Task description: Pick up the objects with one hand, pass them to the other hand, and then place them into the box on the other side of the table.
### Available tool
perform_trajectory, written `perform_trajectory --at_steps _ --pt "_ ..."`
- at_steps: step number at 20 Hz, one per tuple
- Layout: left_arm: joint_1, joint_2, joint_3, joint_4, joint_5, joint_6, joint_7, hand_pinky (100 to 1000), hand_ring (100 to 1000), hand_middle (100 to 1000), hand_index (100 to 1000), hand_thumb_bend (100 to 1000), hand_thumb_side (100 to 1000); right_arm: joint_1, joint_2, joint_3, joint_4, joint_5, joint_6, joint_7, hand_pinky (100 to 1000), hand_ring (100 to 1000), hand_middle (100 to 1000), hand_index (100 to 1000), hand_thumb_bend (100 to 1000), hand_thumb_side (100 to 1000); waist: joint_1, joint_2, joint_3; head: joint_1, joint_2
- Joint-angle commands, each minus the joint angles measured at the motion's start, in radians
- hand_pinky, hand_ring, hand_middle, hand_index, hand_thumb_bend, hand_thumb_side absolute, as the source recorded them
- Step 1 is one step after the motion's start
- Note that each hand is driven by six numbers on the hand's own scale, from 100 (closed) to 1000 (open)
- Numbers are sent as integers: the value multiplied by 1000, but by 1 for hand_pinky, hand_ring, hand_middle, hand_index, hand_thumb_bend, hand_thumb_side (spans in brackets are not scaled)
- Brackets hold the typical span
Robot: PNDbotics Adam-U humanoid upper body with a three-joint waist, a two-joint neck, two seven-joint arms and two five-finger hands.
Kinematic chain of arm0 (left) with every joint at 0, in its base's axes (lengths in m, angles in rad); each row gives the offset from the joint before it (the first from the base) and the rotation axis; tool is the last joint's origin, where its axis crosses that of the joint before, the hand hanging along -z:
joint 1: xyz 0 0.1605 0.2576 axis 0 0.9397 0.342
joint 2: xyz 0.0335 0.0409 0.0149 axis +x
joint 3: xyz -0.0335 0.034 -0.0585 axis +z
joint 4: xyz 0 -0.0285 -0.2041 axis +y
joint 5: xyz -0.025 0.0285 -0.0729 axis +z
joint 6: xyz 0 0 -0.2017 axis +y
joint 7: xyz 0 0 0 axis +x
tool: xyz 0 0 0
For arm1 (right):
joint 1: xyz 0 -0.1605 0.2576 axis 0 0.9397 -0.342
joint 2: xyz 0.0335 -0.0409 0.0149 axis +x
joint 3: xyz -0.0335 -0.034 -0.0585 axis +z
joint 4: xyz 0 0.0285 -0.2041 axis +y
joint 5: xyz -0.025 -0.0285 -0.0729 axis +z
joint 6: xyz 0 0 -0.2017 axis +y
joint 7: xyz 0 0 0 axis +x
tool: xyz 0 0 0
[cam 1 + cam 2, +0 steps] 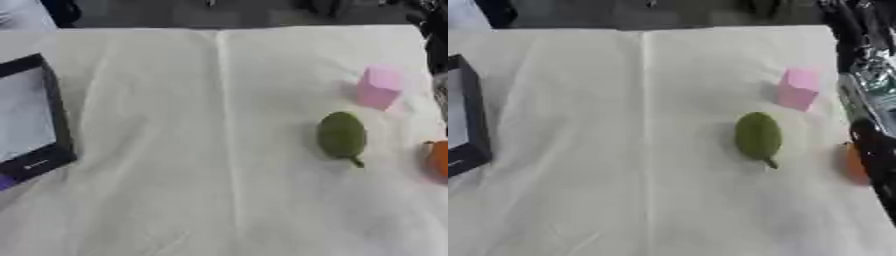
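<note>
A green pear-shaped fruit [341, 135] with a short stem lies on the white cloth, right of the middle. Behind it and to its right stands a pink block [379, 87]. An orange thing [852, 164] sits at the right edge, partly hidden. My right arm [871, 82], black and silver, runs down the right edge in the right eye view. Its dark lower end, the right hand [875, 150], hangs in the air in front of the orange thing and hides its right side. The box [58, 115], black-rimmed with a pale inside, stands at the left edge. My left hand shows in neither view.
White cloth [201, 190] covers the whole table, with a crease running down the middle. A small purple thing [4, 182] peeks out below the box at the left edge. Dark shapes stand beyond the far table edge.
</note>
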Motion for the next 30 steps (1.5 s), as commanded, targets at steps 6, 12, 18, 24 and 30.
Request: perform_trajectory --at_steps 6,12,18,24,30 --pt "10 48 24 -30 6 -1 24 807 782 774 897 294 868 -7 -47 -9 -15 5 12 9 912 867 912 934 100 612 3 -36 0 6 1" --pt "25 50 20 -52 -6 2 30 807 780 772 894 287 865 -7 -83 5 8 49 53 62 918 883 919 938 100 627 0 -38 -1 -7 -1" --pt "51 61 17 -74 -15 11 30 807 780 772 893 282 868 -112 -229 25 162 424 101 578 970 964 952 955 100 457 -6 -39 -5 -18 7" --pt "66 68 10 -85 -10 20 24 807 779 771 893 255 892 -263 -280 -2 371 786 -51 1057 989 986 948 913 100 216 -8 -39 -8 -41 -6" --pt "76 76 8 -96 -5 29 29 805 776 767 892 235 904 -328 -287 -18 427 912 -108 1123 993 981 947 941 100 164 -9 -29 1 -51 -23"
